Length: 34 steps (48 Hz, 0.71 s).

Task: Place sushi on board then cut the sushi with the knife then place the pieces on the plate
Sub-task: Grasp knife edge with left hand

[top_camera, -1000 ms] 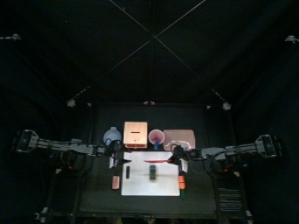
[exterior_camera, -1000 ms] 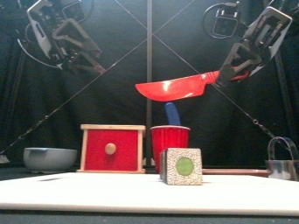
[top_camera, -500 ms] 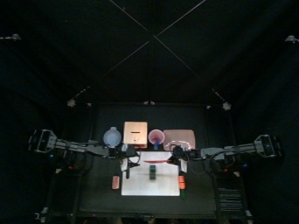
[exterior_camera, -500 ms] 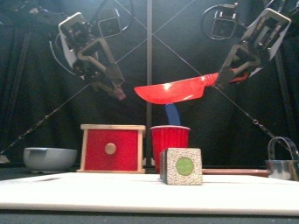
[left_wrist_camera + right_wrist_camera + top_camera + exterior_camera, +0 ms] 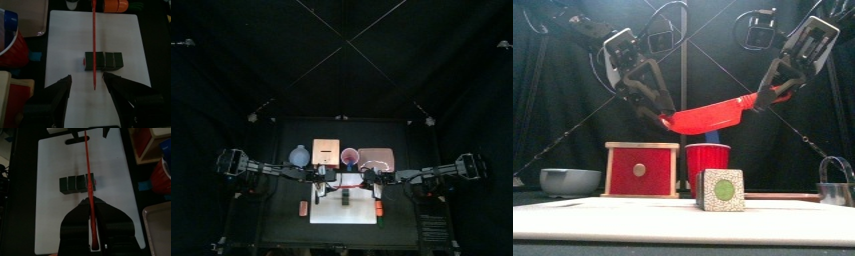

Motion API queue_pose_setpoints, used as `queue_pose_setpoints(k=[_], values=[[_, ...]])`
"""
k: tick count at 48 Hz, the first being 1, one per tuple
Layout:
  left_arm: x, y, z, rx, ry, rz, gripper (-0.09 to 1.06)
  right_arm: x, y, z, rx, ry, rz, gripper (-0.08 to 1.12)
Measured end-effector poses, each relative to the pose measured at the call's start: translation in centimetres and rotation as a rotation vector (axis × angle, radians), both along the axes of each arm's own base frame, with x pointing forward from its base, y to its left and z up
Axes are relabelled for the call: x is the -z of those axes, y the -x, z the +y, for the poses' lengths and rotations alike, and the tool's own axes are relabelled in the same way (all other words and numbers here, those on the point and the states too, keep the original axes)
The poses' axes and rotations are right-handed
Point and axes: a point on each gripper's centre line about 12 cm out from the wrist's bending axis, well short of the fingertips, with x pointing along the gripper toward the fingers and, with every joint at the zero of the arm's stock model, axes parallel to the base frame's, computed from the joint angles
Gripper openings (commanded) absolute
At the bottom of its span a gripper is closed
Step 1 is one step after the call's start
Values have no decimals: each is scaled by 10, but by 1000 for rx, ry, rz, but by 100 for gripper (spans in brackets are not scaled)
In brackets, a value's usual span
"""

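Directly below the two grippers, the sushi (image 5: 720, 190) stood on the board (image 5: 647, 222), its dark green blocks together in one roll. Both grippers were raised well above it.

Right gripper (image 5: 771, 90): clamped on the handle of the knife (image 5: 714, 112). The blade ran from this gripper down and across toward the left gripper (image 5: 661, 113), cutting edge downward. In the right wrist view the blade lay in line over the roll, crossing it near one end.

Left gripper: jaws spread wide. The tip of the blade sat in the gap between them; in the left wrist view clear space showed on both sides of it, so neither jaw touched it. The roll lay beyond these jaws, under the blade.

Behind the roll, below the blade and between the two grippers, stood the cup (image 5: 708, 162) with the blue knife (image 5: 711, 134) upright in it. Below the left gripper stood the box (image 5: 641, 170), just beside the cup. The bowl (image 5: 569, 181) sat outboard of the left gripper, past the box. The cutter (image 5: 835, 186) sat outboard of the right gripper. The tray (image 5: 376, 158) lay behind the right gripper, beside the cup.
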Motion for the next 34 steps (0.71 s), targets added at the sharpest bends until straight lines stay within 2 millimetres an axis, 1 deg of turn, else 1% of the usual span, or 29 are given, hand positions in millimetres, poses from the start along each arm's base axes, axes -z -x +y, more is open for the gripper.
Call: queue_pose_setpoints(k=[13, 25, 31, 34], values=[[8, -5, -1, 1, -1, 14, 87, 1, -1, 1, -3, 0, 3, 29], [10, -7, 0, -1, -3, 5, 87, 3, -1, 2, -7, 2, 8, 29], [10, -8, 0, 0, -4, 4, 85, 4, -2, 2, -8, 2, 11, 29], [11, -8, -1, 3, -7, 6, 82, 4, -2, 2, -8, 2, 11, 29]])
